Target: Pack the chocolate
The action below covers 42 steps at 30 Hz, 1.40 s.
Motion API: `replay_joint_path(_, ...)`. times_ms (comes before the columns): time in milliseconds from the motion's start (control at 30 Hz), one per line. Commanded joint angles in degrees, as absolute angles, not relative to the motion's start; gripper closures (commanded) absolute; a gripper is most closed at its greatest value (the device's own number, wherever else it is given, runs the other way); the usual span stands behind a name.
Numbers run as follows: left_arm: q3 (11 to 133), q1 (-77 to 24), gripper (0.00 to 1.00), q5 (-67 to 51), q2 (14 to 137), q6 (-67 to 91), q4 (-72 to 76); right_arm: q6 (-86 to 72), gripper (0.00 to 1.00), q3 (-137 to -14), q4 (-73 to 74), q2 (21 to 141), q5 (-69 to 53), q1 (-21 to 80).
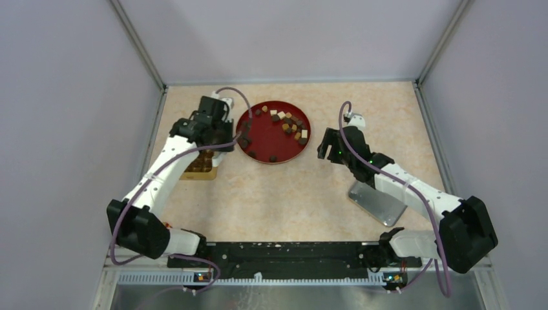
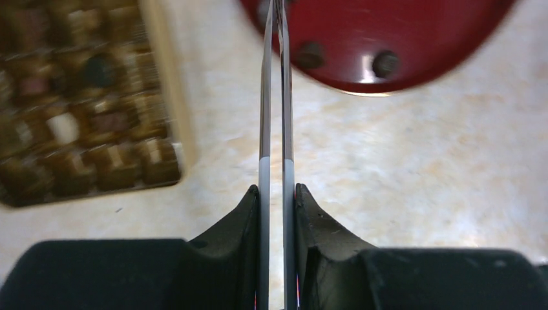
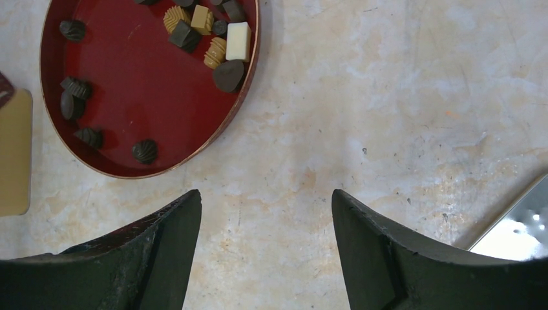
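Chocolate (image 1: 287, 123): lies mostly loose in a red tray (image 1: 271, 160) toward the far side of the worktop (image 1: 291, 200). Dark, tan and cream pieces bunched on the tray's right side, a few dark ones scattered along its near and left rim. More pieces already seated in the compartments of a gold box (image 2: 165, 77), just left of the tray and partly under the left arm.

Left end effector (image 2: 278, 194): sits at the tray's left edge, clenched on tweezers (image 2: 265, 97), the two thin blades almost touching along their length. Tips reach over the tray rim and run out of the top of the wrist view; cannot tell whether a piece is nipped there. Wrist view smeared, so fine detail lost.

Right end effector (image 3: 266, 200): released, jaws wide, hovers over bare worktop just right of the tray, grips nothing. Silver lid (image 3: 517, 236) flat on the worktop by the right arm, apart from the tray.

Likely step: lifting a piece from the left rim for the box.

Risks from here:
- Too hard a squeeze on so small and smooth a piece, hence a sideways pop out of the blades.
- Too light a squeeze, hence a drop onto the worktop between tray and box.
- Blade tips caught on the raised rim, hence a shoved or tipped tray.
- Tight compartments, hence a tilted piece lodged across a divider rather than seated.
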<state>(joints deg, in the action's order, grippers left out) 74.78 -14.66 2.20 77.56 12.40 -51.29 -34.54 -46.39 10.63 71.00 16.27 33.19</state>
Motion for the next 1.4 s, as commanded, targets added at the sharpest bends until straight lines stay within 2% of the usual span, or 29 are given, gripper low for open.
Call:
replay_joint_path(0, 76.72, -23.26, 0.89, -2.52, 80.26, 14.13, -45.02, -34.68, 0.28, -47.64, 9.23, 69.53, 16.38, 32.61)
replay_joint_path(167, 77.12, -27.74, 0.84, -5.22, 84.87, 15.6, -40.45, -34.78, 0.28, -46.92, 10.91, 67.6, 17.55, 32.61)
replay_joint_path(533, 80.5, -30.25, 0.65, -5.7, 92.63, 11.52, -36.98, -34.96, 0.28, -46.49, 11.01, 66.83, 17.63, 32.6)
replay_joint_path(900, 82.91, -30.4, 0.6, -4.67, 97.16, 10.22, -36.72, -34.98, 0.28, -47.35, 11.23, 67.57, 17.62, 32.61)
replay_joint_path(1367, 86.51, -30.41, 0.6, -6.18, 102.14, 9.76, -35.68, -34.49, 0.28, -48.45, 11.81, 68.27, 17.93, 32.61)
